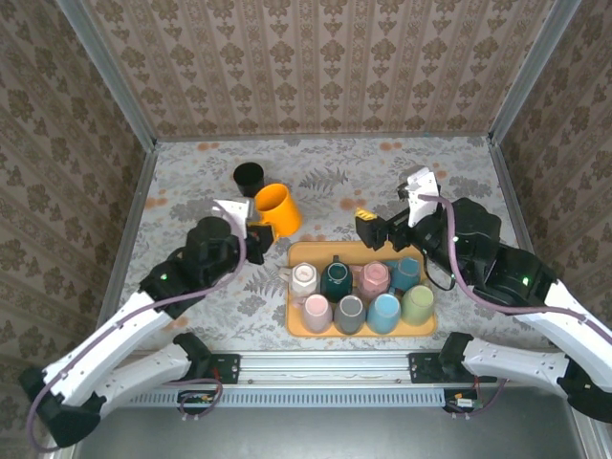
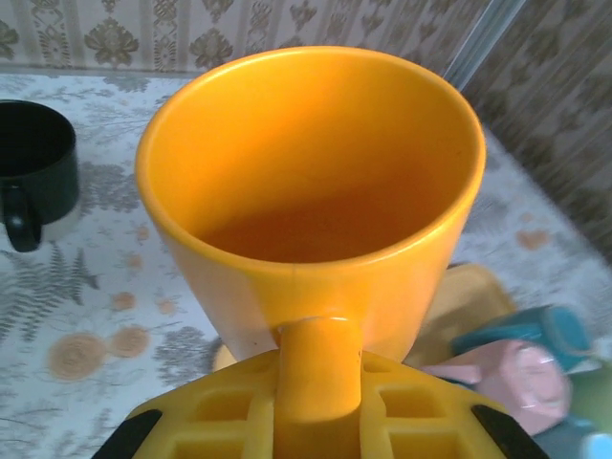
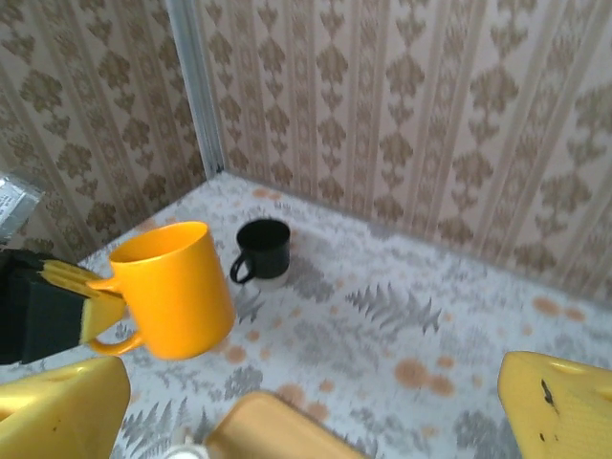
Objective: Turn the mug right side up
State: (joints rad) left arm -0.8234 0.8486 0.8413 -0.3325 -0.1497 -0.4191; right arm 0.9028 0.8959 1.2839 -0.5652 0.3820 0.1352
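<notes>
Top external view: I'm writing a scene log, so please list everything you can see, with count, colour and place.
orange mug: one, orange, mouth up, left of the tray, held by its handle
black mug: one, black, upright on the table behind the orange mug
tray: one, yellow, near middle of the table
cups: eight, pink, cream, green, teal, blue, grey, two rows on the tray
table: one, grey floral
left gripper: shut on the orange mug's handle
right gripper: open, above the tray's far edge
</notes>
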